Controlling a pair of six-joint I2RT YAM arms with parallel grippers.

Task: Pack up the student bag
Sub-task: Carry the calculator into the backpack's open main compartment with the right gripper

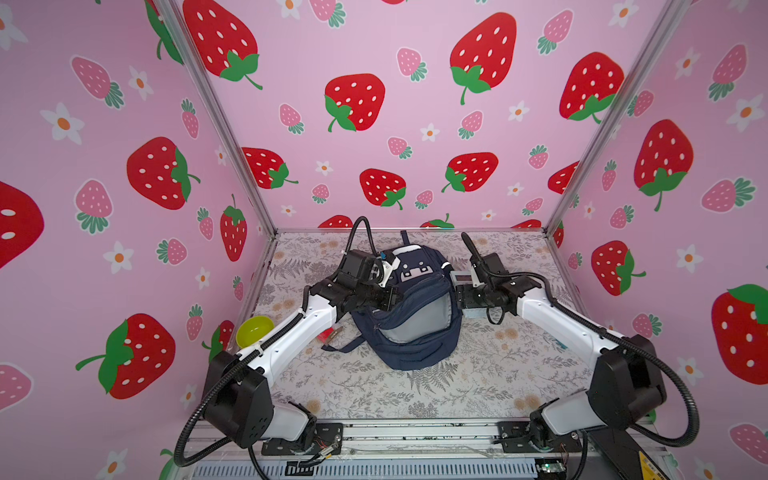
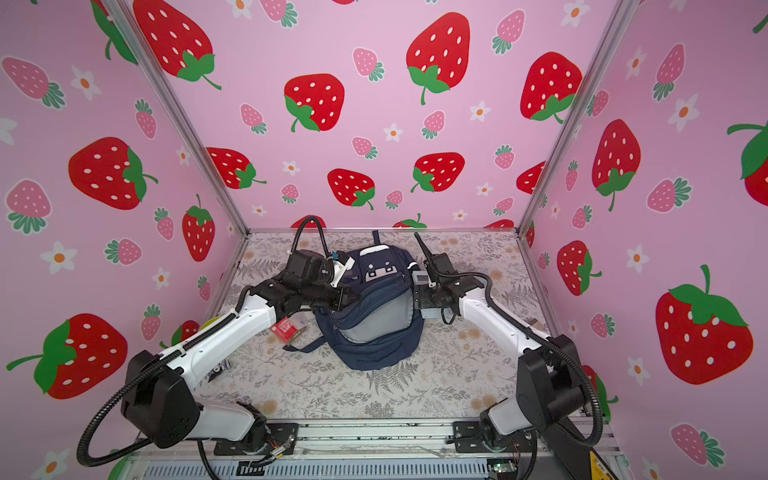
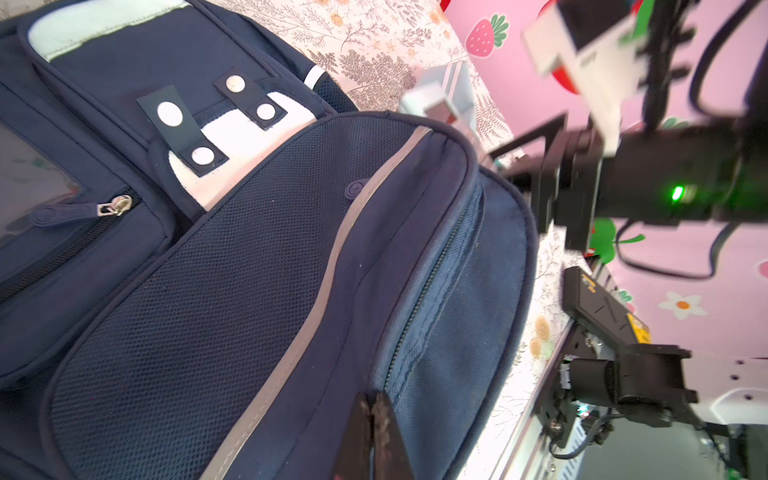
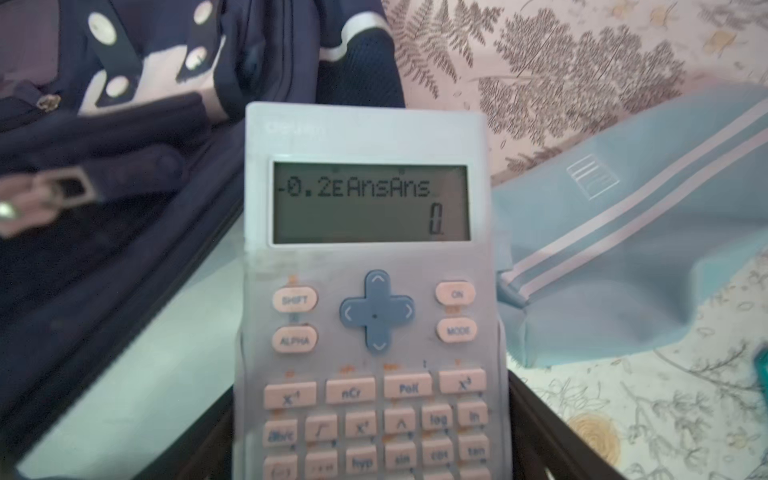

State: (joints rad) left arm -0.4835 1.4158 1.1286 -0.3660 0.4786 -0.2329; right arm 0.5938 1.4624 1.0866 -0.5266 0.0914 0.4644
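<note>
The student bag [image 1: 415, 349] lies on the floral table [image 1: 415, 395] between the two sets of fingers, its main compartment gaping and showing a grey lining; the left gripper [image 1: 392, 297] sits at the rim of that opening, and the left wrist view shows its dark fingers [image 3: 386, 440] pressed together on the bag's fabric just beside the zip; the right gripper [image 4: 370, 399] has its fingers spread wide and clamped on the sides of a pale calculator [image 4: 370, 208], whose lit display end sticks out beyond the fingertips, right beside the bag's side; a light-blue pouch [image 4: 623, 249] with white stripes lies on the table just to the outer side of those fingers, away from the bag.
</note>
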